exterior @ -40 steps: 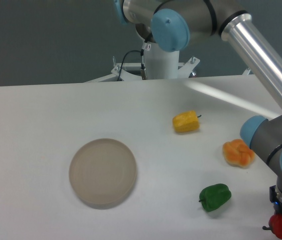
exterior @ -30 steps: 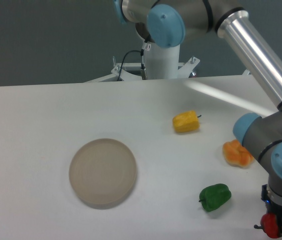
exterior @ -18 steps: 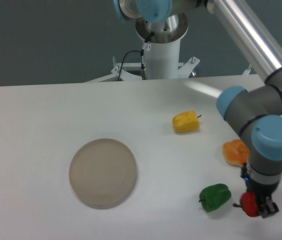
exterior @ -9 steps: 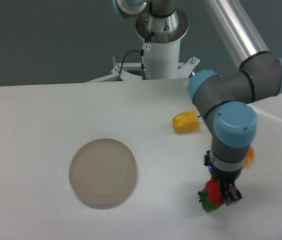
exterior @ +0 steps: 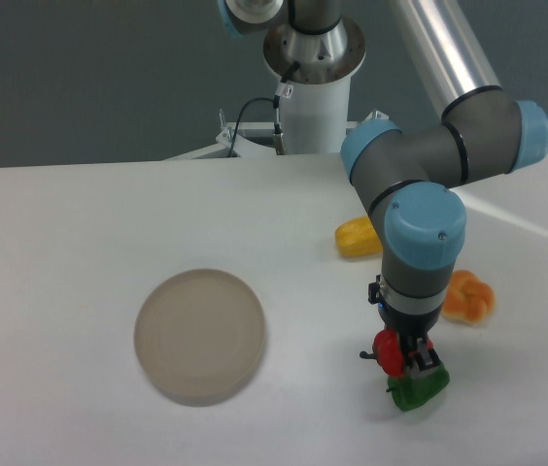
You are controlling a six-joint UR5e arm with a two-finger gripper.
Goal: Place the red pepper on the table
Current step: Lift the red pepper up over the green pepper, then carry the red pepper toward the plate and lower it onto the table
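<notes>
The red pepper (exterior: 387, 350) is small and glossy red. My gripper (exterior: 397, 357) is shut on it and holds it well above the white table (exterior: 80, 233), right of the middle near the front. The green pepper (exterior: 418, 387) lies just below and right of the gripper, partly hidden by it. The yellow pepper (exterior: 354, 236) lies farther back, partly behind the arm.
A round beige plate (exterior: 199, 333) lies left of the gripper. An orange bun-like toy (exterior: 467, 297) lies to the right of the arm. The arm's base post (exterior: 311, 97) stands behind the table's far edge.
The gripper has carried the red pepper from the front right corner leftward, past the green pepper. The arm has swung in over the yellow pepper and uncovered the orange toy.
</notes>
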